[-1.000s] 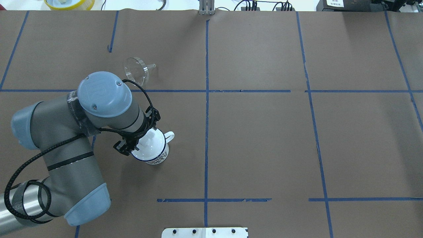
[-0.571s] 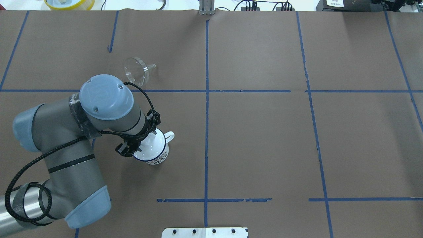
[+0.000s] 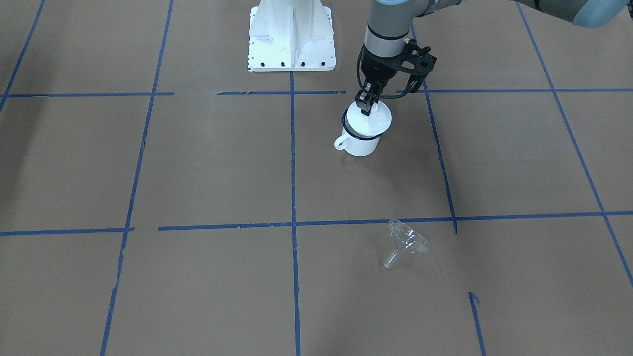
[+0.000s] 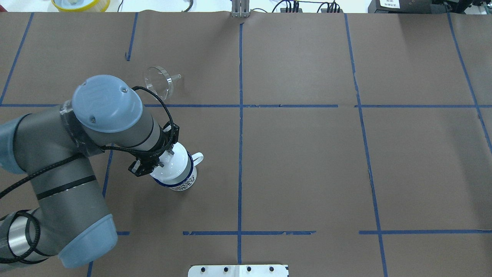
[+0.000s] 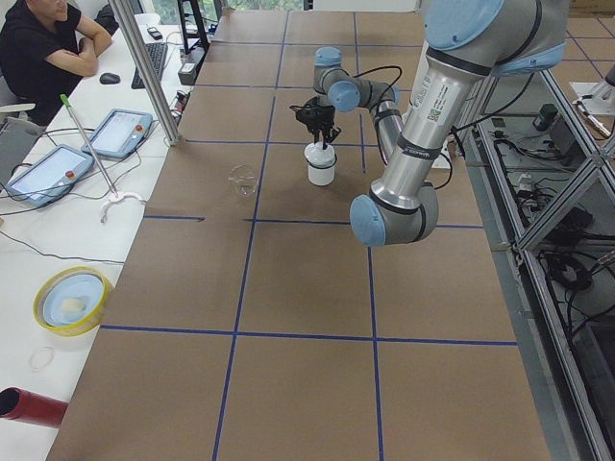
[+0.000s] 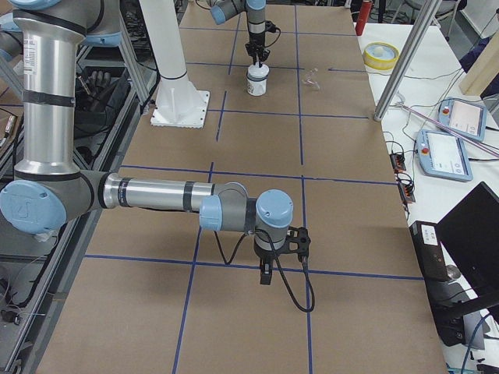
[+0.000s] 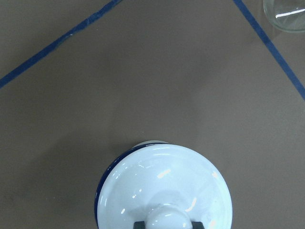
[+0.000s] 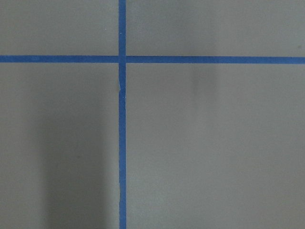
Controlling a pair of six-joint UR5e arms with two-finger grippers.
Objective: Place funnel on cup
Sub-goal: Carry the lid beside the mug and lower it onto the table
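The cup (image 3: 361,144) is a white enamel mug with a dark blue rim, standing upright with its handle (image 4: 197,157) towards the table's middle. A round white knobbed lid (image 3: 372,120) sits on or just over its mouth. My left gripper (image 3: 367,105) reaches straight down and is shut on the lid's knob (image 7: 165,218). The clear funnel (image 4: 158,80) lies on its side on the paper, apart from the cup and beyond it from the robot; it also shows in the front view (image 3: 405,241). My right gripper (image 6: 265,276) hangs over bare paper far away; it is open.
Brown paper with blue tape lines (image 4: 240,115) covers the table. The white robot base plate (image 3: 292,37) stands at the near edge. A yellow bowl (image 4: 80,4) and cables lie beyond the far edge. An operator (image 5: 43,43) sits at the side table with tablets.
My left wrist looks slightly higher. The lid has risen slightly over the cup with the gripper. The funnel has not moved.
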